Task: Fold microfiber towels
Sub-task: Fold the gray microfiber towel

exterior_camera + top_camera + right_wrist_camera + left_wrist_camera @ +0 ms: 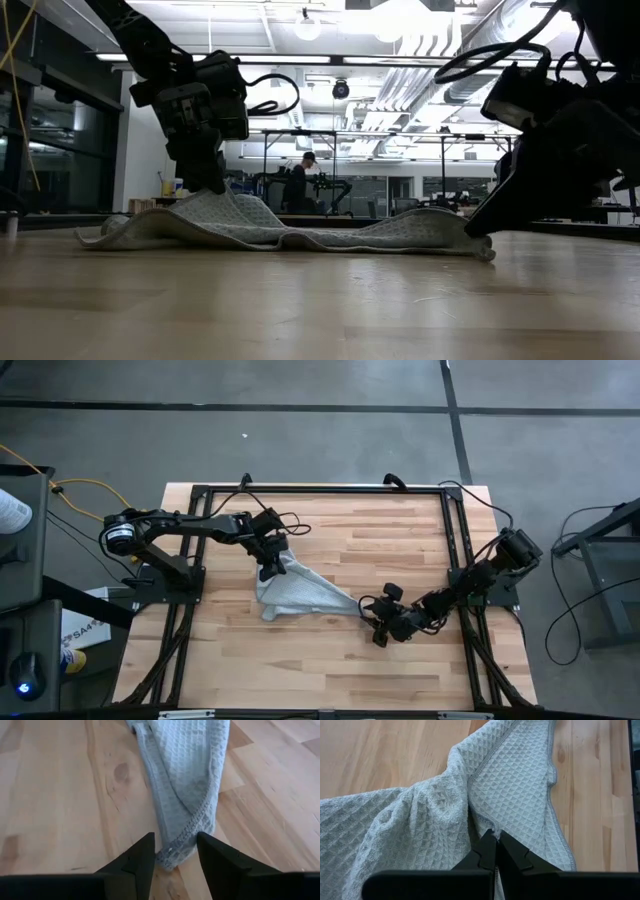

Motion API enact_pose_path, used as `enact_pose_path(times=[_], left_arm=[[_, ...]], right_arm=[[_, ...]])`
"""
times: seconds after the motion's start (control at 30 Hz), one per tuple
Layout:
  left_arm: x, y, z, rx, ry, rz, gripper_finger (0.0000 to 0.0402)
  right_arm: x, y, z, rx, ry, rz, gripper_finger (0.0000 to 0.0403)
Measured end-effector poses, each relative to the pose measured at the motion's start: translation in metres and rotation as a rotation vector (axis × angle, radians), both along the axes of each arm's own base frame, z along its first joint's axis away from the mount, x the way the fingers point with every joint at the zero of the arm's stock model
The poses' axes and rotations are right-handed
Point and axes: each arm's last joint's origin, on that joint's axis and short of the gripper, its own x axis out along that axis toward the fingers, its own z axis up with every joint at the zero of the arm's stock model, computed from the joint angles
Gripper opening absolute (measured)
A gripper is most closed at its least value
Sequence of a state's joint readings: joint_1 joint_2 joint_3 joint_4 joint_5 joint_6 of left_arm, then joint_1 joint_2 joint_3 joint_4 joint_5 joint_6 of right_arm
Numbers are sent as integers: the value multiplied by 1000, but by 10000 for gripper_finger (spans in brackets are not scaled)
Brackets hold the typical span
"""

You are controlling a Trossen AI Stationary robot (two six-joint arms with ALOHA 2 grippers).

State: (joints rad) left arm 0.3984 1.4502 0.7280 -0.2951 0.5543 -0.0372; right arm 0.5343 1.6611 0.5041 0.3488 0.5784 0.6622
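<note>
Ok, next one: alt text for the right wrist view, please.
A bunched corner of the light grey microfiber towel lies on the wooden table, its stitched tip sitting between the open jaws of the right gripper. The rest of the towel trails away from the gripper across the wood.

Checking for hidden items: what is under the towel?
Only the bare wooden table shows around the crumpled towel. The folds hump up, so whatever lies beneath them is covered and cannot be seen.
</note>
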Motion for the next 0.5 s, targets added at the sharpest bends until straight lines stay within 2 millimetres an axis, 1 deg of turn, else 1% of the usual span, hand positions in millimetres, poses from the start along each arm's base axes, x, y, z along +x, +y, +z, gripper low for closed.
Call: enact_pose_path(times=[0.5], left_arm=[[0, 0, 0, 1, 0, -1, 1]], right_arm=[[-2, -1, -3, -22, 35, 2, 33]])
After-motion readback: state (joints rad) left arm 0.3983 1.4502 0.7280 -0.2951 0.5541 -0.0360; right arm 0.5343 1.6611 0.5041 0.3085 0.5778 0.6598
